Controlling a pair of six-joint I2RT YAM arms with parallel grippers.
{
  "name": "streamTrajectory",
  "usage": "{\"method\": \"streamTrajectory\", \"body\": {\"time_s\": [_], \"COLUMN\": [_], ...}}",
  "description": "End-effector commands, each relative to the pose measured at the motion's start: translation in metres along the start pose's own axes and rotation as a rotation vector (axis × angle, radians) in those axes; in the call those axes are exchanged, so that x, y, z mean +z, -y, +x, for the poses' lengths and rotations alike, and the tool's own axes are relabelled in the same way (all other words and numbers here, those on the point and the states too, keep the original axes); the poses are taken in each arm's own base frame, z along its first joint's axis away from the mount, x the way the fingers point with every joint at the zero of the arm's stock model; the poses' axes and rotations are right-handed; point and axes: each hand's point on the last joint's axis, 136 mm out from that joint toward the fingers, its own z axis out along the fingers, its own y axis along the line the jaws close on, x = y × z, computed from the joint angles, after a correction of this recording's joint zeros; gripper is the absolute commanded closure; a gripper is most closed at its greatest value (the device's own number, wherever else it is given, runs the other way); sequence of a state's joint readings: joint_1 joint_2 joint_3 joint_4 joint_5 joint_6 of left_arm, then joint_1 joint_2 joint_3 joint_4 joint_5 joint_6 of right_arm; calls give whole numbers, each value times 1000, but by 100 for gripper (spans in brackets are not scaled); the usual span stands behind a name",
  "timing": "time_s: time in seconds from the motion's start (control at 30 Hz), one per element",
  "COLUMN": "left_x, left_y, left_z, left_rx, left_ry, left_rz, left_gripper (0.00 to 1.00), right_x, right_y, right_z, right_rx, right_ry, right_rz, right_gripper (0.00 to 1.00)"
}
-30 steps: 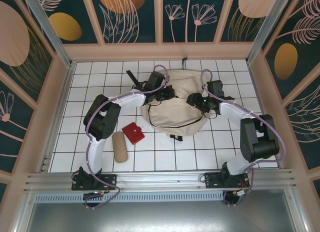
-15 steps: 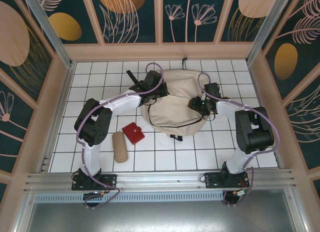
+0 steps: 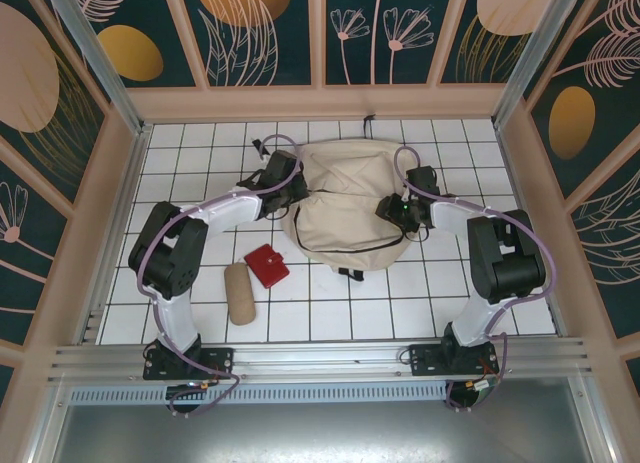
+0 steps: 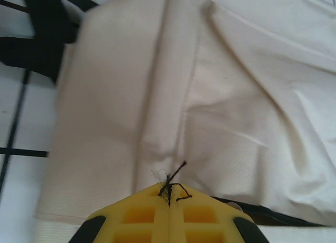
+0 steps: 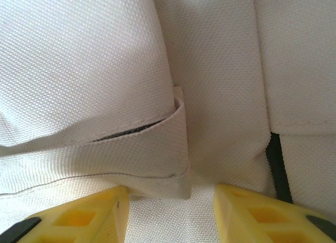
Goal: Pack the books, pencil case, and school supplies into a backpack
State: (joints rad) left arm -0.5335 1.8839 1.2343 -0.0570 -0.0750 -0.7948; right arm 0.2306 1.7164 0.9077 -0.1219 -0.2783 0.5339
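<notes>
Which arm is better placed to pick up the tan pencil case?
Probably left: the pencil case lies on its side, near its base; the open right tool sits across the backpack. The left tool must release its black cord.

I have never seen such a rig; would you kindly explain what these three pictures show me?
Two robot arms are bolted at the near edge of a tiled table. The overhead picture shows both reaching to a beige backpack; a tan pencil case and a red square lie near it. The other two pictures come from cameras on the wrists. The left gripper is shut, pinching a thin black cord at the fabric. The right gripper hangs open over the fabric, holding nothing.
</notes>
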Motion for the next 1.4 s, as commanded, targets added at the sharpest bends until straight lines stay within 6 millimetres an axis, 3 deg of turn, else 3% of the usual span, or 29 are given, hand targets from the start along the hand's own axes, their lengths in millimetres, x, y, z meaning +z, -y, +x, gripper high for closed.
{"method": "streamTrajectory", "body": {"time_s": [0.0,0.2,0.23,0.33,0.37,0.47,0.63,0.8,1.0,1.17,1.37], "left_x": [-8,-11,-13,-24,-31,-51,-90,-118,-145,-165,-180], "left_y": [-29,-4,1,7,4,-13,-49,-90,-134,-152,-170], "left_z": [-24,-27,-29,-36,-41,-53,-63,-52,-2,56,98], "left_rx": [-58,-10,2,5,-5,-33,-69,-77,-86,-76,-131], "left_ry": [68,32,25,32,50,105,195,220,111,-65,-160], "left_rz": [-86,14,32,40,23,-32,-86,-175,-246,-239,-254], "left_gripper": [100,100,92,45,35,17,2,1,2,6,7], "right_x": [6,-17,-27,-59,-71,-103,-127,-116,-80,-68,-64], "right_y": [30,-3,-12,-40,-48,-61,-84,-137,-182,-193,-203], "right_z": [5,-13,-17,-31,-36,-46,-41,-1,40,33,26], "right_rx": [44,-16,-32,-85,-105,-145,-214,-367,-475,-464,-480], "right_ry": [-9,47,69,147,177,268,303,220,139,181,209], "right_rz": [119,21,-10,-100,-122,-149,-186,-237,-220,-208,-223], "right_gripper": [53,54,53,44,39,27,25,25,25,19,12]}}
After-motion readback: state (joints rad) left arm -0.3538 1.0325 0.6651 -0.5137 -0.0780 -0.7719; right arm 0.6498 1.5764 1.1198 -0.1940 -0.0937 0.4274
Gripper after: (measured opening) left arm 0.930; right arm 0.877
